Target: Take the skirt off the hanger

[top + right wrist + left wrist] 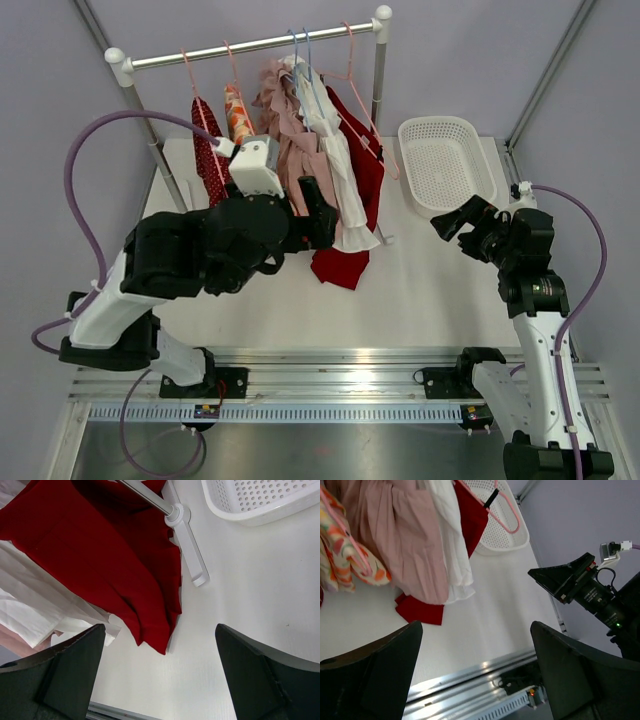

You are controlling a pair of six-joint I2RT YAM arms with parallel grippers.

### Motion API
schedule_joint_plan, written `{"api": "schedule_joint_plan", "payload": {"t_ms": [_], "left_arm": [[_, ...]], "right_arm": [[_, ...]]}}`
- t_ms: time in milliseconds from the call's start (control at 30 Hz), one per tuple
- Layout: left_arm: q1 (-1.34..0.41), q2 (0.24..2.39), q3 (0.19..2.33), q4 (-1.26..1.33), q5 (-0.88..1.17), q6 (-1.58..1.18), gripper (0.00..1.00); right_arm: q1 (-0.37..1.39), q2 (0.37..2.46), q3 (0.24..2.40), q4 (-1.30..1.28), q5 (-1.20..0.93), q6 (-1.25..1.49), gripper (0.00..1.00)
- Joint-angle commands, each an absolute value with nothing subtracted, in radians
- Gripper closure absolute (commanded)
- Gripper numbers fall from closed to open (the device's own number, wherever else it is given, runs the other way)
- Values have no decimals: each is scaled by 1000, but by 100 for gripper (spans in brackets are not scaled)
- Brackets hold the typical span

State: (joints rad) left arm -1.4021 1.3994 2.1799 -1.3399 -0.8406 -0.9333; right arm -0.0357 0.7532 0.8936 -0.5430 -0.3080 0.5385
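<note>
Both jaws wide, empty: left gripper (318, 212) mid-frame by hanging clothes (345, 170), right gripper (455, 220) below basket (405, 150).

Right of the red garment (345, 262), bare worktop (430, 300) lies open to the basket (445, 165); left of it, hanging clothes (300, 150) crowd.
</note>
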Motion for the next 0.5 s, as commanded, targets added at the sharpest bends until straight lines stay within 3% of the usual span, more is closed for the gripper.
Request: {"api": "schedule_joint_plan", "payload": {"t_ms": [0, 200, 267, 333, 467], "left_arm": [[-1405, 1529, 2316, -1329, -937, -662, 5], [-1226, 1637, 2344, -936, -842, -358, 2], [-1209, 1699, 2353, -803, -914, -211, 2], [-1186, 1767, 2394, -747, -948, -128, 1], [-1059, 1917, 2572, -770, -806, -184, 1]], "right_arm": [[-40, 752, 940, -512, -322, 538, 0], [-40, 723, 931, -508, -333, 548, 1], [-40, 701, 925, -489, -360, 538, 1], [-40, 687, 927, -486, -359, 531, 1], [-38, 687, 943, -511, -345, 514, 1]]}}
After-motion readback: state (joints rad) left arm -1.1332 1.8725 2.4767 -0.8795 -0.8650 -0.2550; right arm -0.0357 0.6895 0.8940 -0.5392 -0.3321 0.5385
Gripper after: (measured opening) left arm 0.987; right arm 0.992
